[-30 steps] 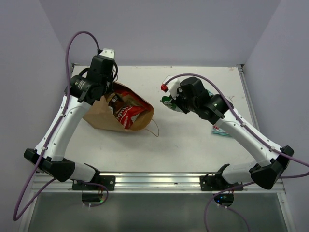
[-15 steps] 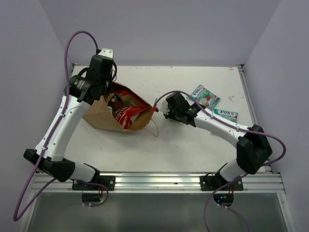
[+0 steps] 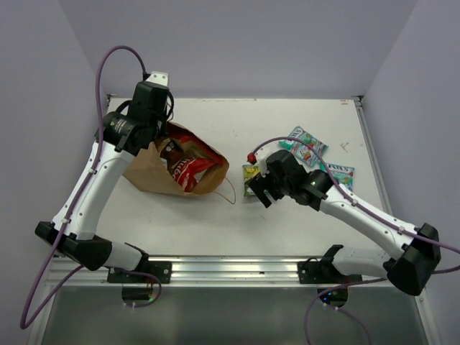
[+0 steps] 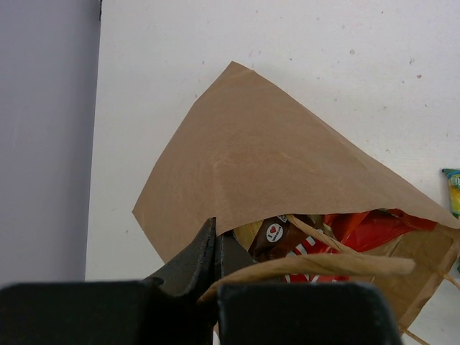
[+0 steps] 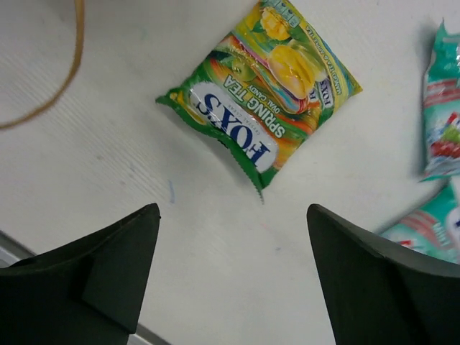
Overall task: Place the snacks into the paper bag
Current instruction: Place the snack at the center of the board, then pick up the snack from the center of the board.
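Observation:
The brown paper bag (image 3: 154, 176) lies on its side at the left, mouth facing right. My left gripper (image 3: 161, 141) is shut on the upper lip of the paper bag (image 4: 273, 158), holding the mouth up. Inside the mouth show a brown chips packet (image 4: 277, 233) and red packets (image 3: 188, 171). A green candy bag (image 3: 251, 172) lies flat on the table to the right of the bag's mouth. My right gripper (image 3: 259, 191) hovers open just on its near side; in the right wrist view the green candy bag (image 5: 262, 93) lies beyond the gripper (image 5: 233, 208), nothing between the fingers.
Two teal packets (image 3: 305, 144) (image 3: 338, 172) lie on the table behind the right arm; they show at the right edge of the right wrist view (image 5: 442, 122). A loose handle loop (image 3: 230, 190) of the bag trails toward the green candy bag.
My right gripper lowered the green candy bag toward the table, then opened and drew back toward the near side; the candy bag now lies on the table. The left arm has not moved.

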Controlling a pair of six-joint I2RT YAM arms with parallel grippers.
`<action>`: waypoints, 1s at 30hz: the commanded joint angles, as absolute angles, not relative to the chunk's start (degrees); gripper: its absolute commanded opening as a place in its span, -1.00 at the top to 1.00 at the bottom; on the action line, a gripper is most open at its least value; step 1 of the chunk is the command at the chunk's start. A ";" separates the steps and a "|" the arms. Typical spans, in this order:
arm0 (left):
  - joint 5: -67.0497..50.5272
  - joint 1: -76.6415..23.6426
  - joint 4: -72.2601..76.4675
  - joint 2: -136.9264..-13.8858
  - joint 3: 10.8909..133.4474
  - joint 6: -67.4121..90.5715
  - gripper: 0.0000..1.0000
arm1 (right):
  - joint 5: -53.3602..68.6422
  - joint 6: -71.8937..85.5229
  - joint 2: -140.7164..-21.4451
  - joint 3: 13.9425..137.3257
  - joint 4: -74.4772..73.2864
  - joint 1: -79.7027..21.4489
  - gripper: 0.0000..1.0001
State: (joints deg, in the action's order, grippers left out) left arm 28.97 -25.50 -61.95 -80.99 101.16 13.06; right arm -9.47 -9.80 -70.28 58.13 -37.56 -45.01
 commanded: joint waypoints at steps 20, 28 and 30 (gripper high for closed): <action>27.25 -24.87 -59.41 -79.37 103.01 14.59 1.00 | -25.22 87.00 -60.55 32.17 -8.70 -43.51 -0.97; 26.90 -24.87 -59.41 -78.84 103.10 15.12 1.00 | -28.12 96.85 -70.91 34.10 -8.52 -43.51 -0.94; 26.63 -24.87 -59.41 -78.66 102.83 15.38 1.00 | -29.34 98.78 -72.33 34.54 -8.62 -43.59 -0.93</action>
State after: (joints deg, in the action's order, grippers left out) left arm 27.18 -25.50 -62.19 -80.97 101.54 13.69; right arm -23.51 91.94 -70.76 32.47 -10.59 -43.66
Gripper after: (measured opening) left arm 0.008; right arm 0.971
